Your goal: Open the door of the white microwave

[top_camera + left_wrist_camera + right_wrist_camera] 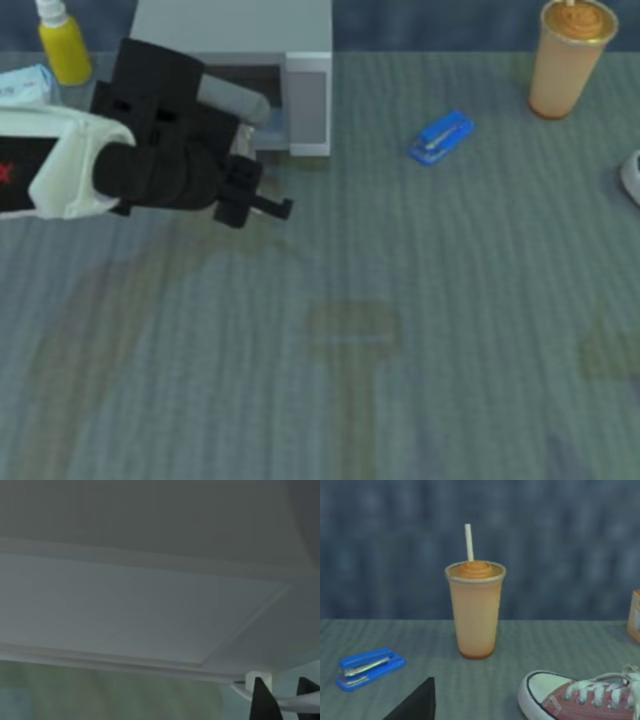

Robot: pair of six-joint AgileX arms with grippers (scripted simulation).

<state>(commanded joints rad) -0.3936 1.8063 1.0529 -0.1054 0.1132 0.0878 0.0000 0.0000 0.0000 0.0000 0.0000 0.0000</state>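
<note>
The white microwave (232, 30) stands at the back of the table, left of centre, with its dark cavity showing beside the narrow control panel (308, 100). My left arm hides most of the door in the top view. In the left wrist view the door (140, 605) fills the picture as a flat light-grey panel. My left gripper (282, 700) is shut on the pale bar handle (295, 703) at the door's edge. From above, the left gripper (270, 205) sits in front of the microwave. My right gripper is out of the top view, off the right side.
A yellow bottle (62, 45) and a white-blue packet (25, 85) stand left of the microwave. To the right are a blue stapler (441, 137), an orange drink cup with a straw (570, 55) and a red shoe (585, 697) at the right edge.
</note>
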